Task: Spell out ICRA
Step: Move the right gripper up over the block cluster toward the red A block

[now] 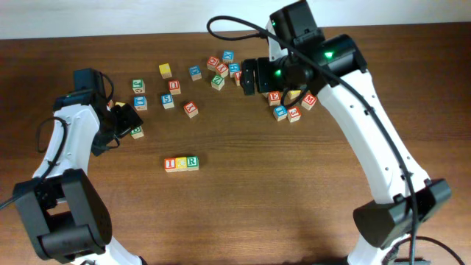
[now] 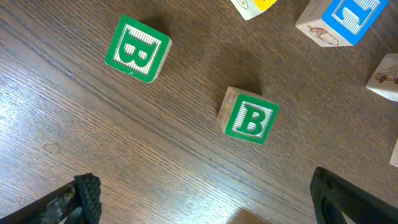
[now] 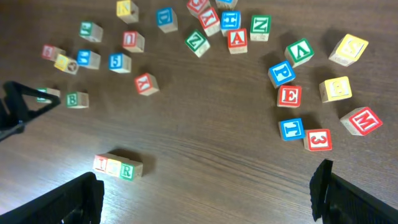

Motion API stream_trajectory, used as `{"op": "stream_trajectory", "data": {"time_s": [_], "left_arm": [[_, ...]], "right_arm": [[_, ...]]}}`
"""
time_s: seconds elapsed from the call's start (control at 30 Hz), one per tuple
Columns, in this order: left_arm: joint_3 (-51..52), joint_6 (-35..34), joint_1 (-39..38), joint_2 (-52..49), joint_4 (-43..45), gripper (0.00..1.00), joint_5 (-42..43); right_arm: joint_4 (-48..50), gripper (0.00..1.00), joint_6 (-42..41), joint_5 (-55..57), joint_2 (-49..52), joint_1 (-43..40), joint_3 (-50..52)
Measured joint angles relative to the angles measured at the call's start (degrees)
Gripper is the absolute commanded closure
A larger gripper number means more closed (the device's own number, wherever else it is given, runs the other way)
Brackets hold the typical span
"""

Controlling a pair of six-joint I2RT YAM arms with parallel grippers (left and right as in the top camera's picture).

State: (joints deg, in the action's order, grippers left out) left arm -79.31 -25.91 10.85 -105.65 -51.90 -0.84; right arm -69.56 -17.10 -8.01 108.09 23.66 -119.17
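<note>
While both arms hang above the table [image 1: 294, 184], here's the word so far. The red I block [image 1: 170, 163], the yellow C block [image 1: 181, 163] and the green R block [image 1: 192, 163] sit in one short row, side touching side. They are pale wood, with their coloured letter faces turned up.

And the red A block [image 3: 237, 40]? It's well apart from that row, up and to the right. It lies face up in a loose scatter, just beside a blue block [image 3: 230, 20] and near a green Z block [image 3: 197, 42]. Farther right of the row lies a red E block [image 3: 289, 95], with a red M block [image 3: 362, 120] beyond it.

Up and left of the row, a green B block [image 2: 136, 48] and a second green B block [image 2: 250, 117] lie apart from each other. The left gripper [image 2: 204, 190] hovers over those two, fingers spread wide with nothing between them. The right gripper [image 3: 208, 186], up and right of the row, is spread just as wide and is empty too.
</note>
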Motion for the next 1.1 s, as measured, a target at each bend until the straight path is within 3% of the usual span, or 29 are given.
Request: {"op": "stream_trajectory", "data": {"time_s": [1.1], "left_arm": [[0.0, 0.0, 0.0, 0.0, 0.0, 0.01, 0.0]], "right_arm": [[-0.1, 0.02, 0.6, 0.0, 2.2, 0.0, 0.1]]}}
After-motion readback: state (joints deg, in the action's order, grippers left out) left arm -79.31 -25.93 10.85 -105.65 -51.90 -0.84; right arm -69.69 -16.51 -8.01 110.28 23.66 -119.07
